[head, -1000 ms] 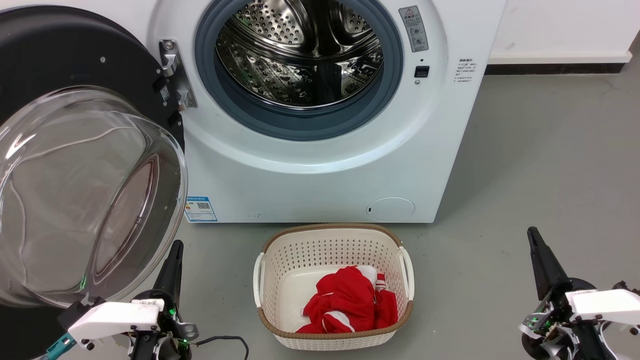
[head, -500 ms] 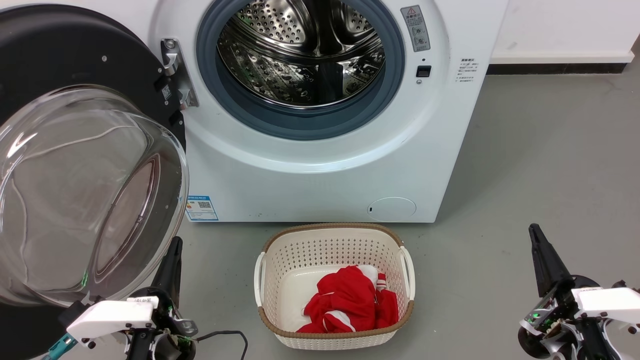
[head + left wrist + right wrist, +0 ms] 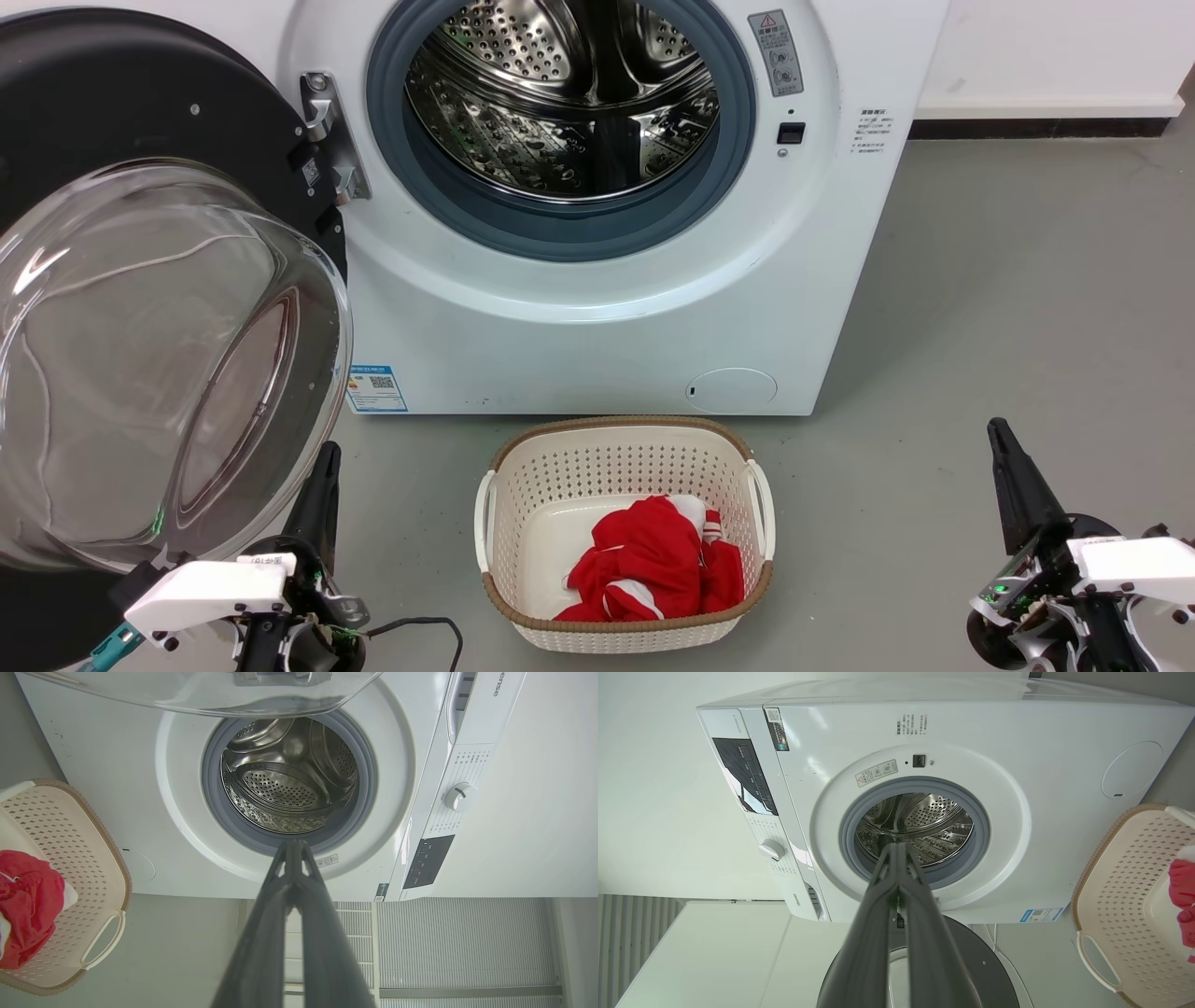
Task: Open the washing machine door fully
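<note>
The washing machine door (image 3: 140, 280) stands wide open left of the washing machine (image 3: 597, 336); the left pincer (image 3: 322, 485) and right pincer (image 3: 1013, 476) are pressed together, empty.

A cream perforated basket (image 3: 616, 467) with a brown rim sits on the grey floor (image 3: 990, 299). A crumpled red and white garment (image 3: 653, 560) lies inside it. A white wall (image 3: 1055, 47) with a dark baseboard (image 3: 1027, 129) runs behind.
</note>
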### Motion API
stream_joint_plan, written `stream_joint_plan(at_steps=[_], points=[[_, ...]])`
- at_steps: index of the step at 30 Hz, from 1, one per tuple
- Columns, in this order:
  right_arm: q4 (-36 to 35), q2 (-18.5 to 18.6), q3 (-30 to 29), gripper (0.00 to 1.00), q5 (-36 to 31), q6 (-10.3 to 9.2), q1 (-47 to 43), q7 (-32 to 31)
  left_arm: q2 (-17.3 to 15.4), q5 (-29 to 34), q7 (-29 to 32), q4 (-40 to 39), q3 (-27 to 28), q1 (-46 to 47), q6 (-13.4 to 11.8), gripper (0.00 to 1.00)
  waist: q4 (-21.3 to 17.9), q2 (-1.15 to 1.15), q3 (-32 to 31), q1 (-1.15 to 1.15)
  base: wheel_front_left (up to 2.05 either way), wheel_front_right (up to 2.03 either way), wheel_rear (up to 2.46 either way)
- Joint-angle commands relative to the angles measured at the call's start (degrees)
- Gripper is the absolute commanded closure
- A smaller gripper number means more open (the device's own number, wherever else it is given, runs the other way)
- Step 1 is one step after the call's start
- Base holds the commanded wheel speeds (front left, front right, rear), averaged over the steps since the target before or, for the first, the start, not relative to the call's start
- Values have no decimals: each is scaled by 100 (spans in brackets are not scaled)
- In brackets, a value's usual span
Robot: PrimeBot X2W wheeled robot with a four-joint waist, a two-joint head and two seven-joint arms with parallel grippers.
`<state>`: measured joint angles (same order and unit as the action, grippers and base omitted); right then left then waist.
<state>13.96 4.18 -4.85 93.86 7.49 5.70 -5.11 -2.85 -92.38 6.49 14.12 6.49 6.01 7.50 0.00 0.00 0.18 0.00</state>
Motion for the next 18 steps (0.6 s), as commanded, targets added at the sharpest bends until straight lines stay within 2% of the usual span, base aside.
stream_joint_plan(at_steps=[1,18], points=[[9,-18,-12,100,-19,0,74,-29,-5,-7,29,3,19,48,10,100,0,0,0,0,0,0,0],[10,-38,-47,100,-55,0,78,-50,-5,-7,29,2,18,48,10,100,0,0,0,0,0,0,0]])
